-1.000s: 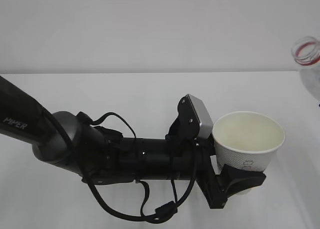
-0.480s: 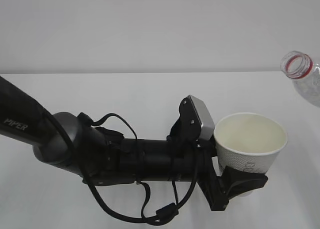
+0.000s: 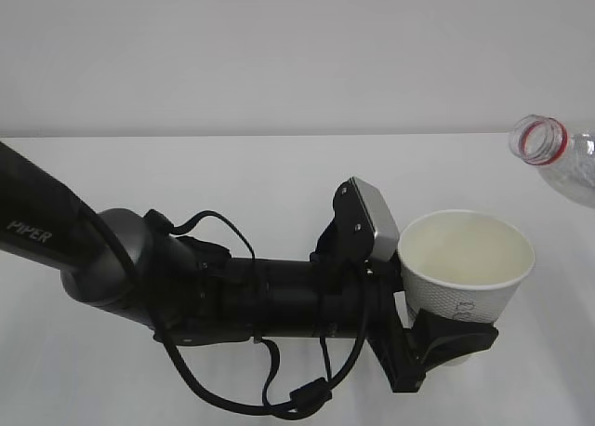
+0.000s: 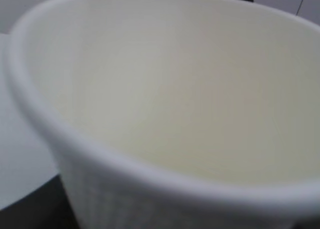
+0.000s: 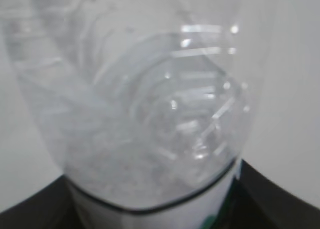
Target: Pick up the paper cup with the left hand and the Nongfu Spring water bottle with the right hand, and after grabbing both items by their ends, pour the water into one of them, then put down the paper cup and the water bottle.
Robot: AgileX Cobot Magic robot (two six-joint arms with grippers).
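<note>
Above the white table [image 3: 232, 175], lifted clear of it, the left hand [image 3: 444, 344] holds the paper cup [image 3: 463, 268] upright, its cream inside showing no water; the black jaws stand fairly wide and clasp the cup low on its tapered wall, near the base, one jaw visible on the near side and the other hidden behind the cup; the rim and upper wall rise free above the grip. At the right edge of the exterior view the Nongfu Spring water bottle [image 3: 558, 156] leans in, tilted with its open, red-ringed mouth pointing left and slightly up, higher than the cup and to its right, well apart from the rim; the right hand itself is out of that view, and in its own wrist view only dark jaw edges show at the bottom corners, either side of the bottle [image 5: 145, 114], so I judge it closed on the bottle's lower end at a moderate width. The chief risk, as I judge it, is a pour begun before the mouth is over the cup, which would send water onto the table or the left arm's camera block [image 3: 372, 217] and cables [image 3: 279, 398]; a fast tilt of an uncapped bottle could gush and overshoot the far rim; a low grip on thin paper could let the cup tip or buckle as weight arrives.
</note>
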